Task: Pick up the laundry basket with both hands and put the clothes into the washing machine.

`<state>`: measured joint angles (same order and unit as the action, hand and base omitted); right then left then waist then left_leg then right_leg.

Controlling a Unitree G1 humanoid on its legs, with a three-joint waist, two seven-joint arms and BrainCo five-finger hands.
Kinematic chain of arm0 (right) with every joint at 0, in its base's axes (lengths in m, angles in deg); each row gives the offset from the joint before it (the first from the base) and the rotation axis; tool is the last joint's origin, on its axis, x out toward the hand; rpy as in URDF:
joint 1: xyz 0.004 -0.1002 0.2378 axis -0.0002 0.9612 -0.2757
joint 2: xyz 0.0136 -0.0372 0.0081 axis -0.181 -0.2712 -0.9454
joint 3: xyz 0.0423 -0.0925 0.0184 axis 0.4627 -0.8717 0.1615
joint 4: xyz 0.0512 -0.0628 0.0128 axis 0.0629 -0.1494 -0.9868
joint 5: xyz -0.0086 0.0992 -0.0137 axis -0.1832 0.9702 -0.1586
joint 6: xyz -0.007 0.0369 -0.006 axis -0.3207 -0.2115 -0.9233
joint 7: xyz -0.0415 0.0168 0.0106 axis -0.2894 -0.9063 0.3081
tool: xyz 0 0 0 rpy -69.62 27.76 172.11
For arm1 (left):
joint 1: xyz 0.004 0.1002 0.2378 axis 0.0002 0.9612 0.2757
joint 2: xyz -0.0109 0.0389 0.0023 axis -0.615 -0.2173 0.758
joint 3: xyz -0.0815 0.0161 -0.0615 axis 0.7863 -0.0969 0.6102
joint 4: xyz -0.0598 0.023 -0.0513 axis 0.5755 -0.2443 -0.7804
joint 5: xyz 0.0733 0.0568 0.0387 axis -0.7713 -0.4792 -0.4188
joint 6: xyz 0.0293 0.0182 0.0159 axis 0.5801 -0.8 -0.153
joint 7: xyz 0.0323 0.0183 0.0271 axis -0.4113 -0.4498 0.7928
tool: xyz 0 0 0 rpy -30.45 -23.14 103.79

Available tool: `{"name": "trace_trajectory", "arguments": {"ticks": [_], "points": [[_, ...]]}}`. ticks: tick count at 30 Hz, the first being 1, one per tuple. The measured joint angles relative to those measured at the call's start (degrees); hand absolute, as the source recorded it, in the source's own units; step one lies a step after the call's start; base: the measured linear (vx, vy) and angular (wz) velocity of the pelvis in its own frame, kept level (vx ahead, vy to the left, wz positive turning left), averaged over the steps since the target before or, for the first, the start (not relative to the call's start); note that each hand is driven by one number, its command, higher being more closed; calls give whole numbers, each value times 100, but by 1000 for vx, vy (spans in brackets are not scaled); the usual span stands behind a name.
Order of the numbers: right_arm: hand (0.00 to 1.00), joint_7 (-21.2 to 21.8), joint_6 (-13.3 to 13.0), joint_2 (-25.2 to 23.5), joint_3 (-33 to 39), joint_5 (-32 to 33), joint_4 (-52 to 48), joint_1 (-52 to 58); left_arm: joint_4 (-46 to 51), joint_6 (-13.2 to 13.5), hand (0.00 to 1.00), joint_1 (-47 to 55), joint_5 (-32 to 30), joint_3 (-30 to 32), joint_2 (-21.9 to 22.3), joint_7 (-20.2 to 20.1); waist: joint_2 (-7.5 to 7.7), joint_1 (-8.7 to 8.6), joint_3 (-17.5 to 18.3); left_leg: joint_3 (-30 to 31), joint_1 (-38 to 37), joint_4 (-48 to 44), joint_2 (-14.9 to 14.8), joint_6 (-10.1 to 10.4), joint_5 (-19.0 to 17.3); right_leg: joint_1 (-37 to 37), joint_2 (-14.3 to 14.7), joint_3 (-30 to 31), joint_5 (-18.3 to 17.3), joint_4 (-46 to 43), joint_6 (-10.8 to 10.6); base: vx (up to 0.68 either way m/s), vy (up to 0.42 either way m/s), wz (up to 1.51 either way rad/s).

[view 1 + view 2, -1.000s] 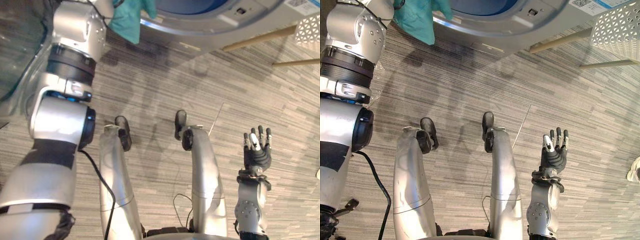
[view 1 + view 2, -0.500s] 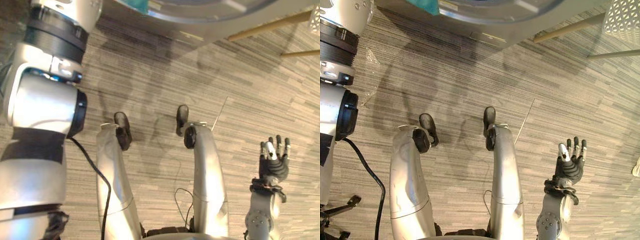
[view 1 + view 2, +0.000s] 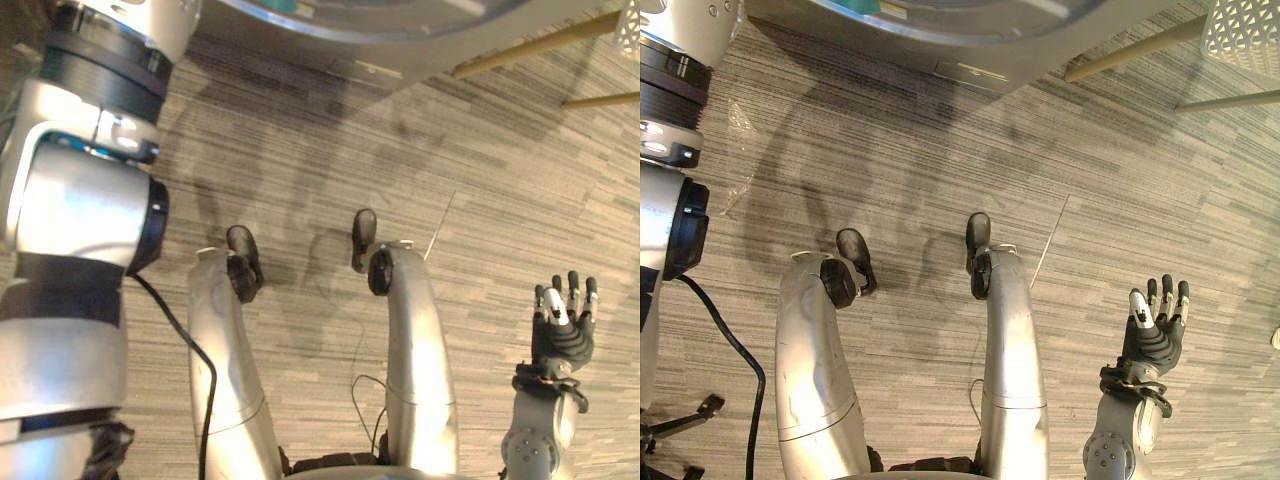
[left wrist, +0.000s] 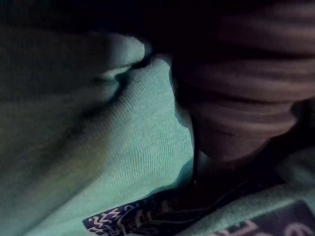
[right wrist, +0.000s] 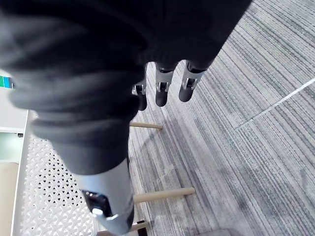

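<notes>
The teal knit garment (image 4: 123, 147) with a dark patterned print bunches against the left robot hand (image 4: 236, 98) at the rim of the silver-grey washing machine (image 3: 420, 35); its long axis and that hand's grip cannot be told. Well apart, the right robot hand (image 3: 1155, 325) hangs open-fingered and empty above the grey striped floor (image 3: 940, 150).

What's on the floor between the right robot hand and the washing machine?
Just grey striped floor with a thin pale line, seen in both eye views. The right robot hand is open, apart from the washing machine.
</notes>
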<state>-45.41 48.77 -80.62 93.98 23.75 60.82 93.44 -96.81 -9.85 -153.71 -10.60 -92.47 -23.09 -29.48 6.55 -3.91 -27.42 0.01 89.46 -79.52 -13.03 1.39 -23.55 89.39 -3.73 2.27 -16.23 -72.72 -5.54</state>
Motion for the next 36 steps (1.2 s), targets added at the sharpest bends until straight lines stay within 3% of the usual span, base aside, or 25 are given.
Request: {"name": "trace_trajectory", "arguments": {"ticks": [1, 3, 8, 10, 12, 20, 24, 28, 29, 36], "points": [[0, 1, -1, 0, -3, 0, 4, 0, -9, -38, 100, 0, -182, -45, -38, 50, 1, -16, -1, 0, 5, -19, -9, -11, -7, 3, 11, 3, 1, -6, -1, -22, 13, -13], [0, 24, -62, 1, -4, 15, 3, 2, -67, -276, 100, -1, -1141, -213, -200, 170, -1, -50, -38, -14, 17, -129, -101, -66, -43, -1, 102, 26, 36, -6, -32, -19, 17, -21], [0, 118, -212, 32, -58, 19, -48, 4, -66, -642, 100, -23, -2404, -467, -676, 100, 6, -69, -190, -180, -37, -343, -316, -219, -132, -25, 342, 208, 212, 59, -194, -35, 29, -33], [0, 122, -307, 211, -186, 83, -46, 8, -66, -908, 100, -23, -3229, -613, -937, -4, 15, -76, -302, -307, -169, -489, -466, -330, -276, -121, 532, 387, 357, 151, -324, -78, 60, -53], [0, 152, -310, 253, -308, 225, -30, 7, -66, -969, 100, -23, -3583, -674, -1007, -77, 9, -92, -306, -416, -235, -481, -521, -383, -303, -177, 588, 488, 463, 317, -368, -84, 69, -39], [0, 246, -234, 454, -739, 583, 249, 14, -65, -1146, 100, -329, -4638, -1756, -1171, -229, -4, 34, -314, -774, -434, -244, -577, -515, -297, -374, 545, 683, 797, 894, -492, -60, 71, -16], [0, 263, -212, 755, -739, 627, 246, 14, -65, -1150, 100, -493, -4651, -2095, -1171, -306, -12, 154, -319, -811, -443, -222, -578, -524, -301, -374, 550, 715, 842, 964, -545, -21, 37, -5], [0, 363, -187, 824, -738, 697, 246, 15, -63, -1145, 100, -563, -4679, -2255, -1240, -350, -12, 169, -319, -829, -443, -155, -577, -526, -301, -375, 549, 717, 861, 1058, -517, -31, 21, -3], [0, 362, -173, 824, -738, 698, 248, 15, -63, -1135, 0, -574, -4693, -2259, -1240, -350, -12, 169, -319, -832, -443, -139, -577, -527, -301, -375, 546, 715, 862, 1074, -516, 0, 0, 0], [0, 356, -158, 834, -740, 697, 246, 15, -59, -1003, 0, -708, -4819, -2246, -1136, -348, -36, 161, -334, -834, -414, -47, -518, -539, -294, -359, 478, 684, 860, 1151, -518, -14, 24, 2]]}}
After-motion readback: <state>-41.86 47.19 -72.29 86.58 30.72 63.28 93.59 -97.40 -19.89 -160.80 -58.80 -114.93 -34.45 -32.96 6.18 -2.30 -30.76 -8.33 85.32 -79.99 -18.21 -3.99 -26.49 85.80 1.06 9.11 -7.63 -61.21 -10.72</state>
